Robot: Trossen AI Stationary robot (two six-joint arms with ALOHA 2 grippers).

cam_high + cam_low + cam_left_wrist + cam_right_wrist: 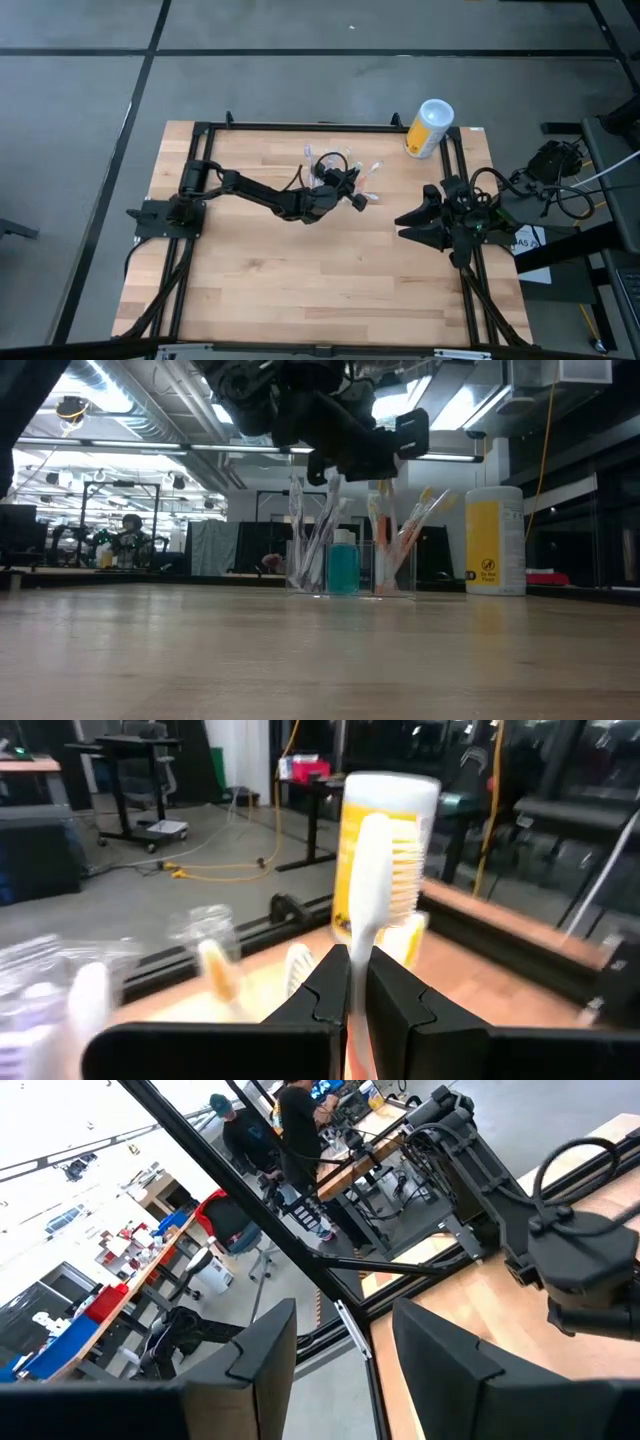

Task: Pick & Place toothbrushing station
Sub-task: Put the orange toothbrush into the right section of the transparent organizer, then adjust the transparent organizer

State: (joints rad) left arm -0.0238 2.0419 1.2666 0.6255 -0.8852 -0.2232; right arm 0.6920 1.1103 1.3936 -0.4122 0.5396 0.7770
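Right now my left gripper (358, 995) is pinched tight on a white toothbrush (378, 870), whose bristled head stands up just past my fingertips (325, 982) in the left wrist view. Seen from above, that gripper (352, 192) hangs over the middle of the far half of the wooden table (300, 290), directly above the toothbrushing station (345, 170). From table height, the station (350, 565) is a clear plastic holder standing upright on the tabletop, with wrapped toothbrushes leaning in its compartments and a teal bottle (343, 568) standing among them; my gripper (355, 455) sits just above the brush tops. Beside the station, toward the far right corner, stands a yellow canister (495, 540) with a white lid, apart from the holder. My right gripper (345, 1345) waits near the table's right edge (420, 222), its two fingers (265, 1345) partly open with nothing between them. Beyond the table, two people (290, 1130) stand at a workbench in the room.
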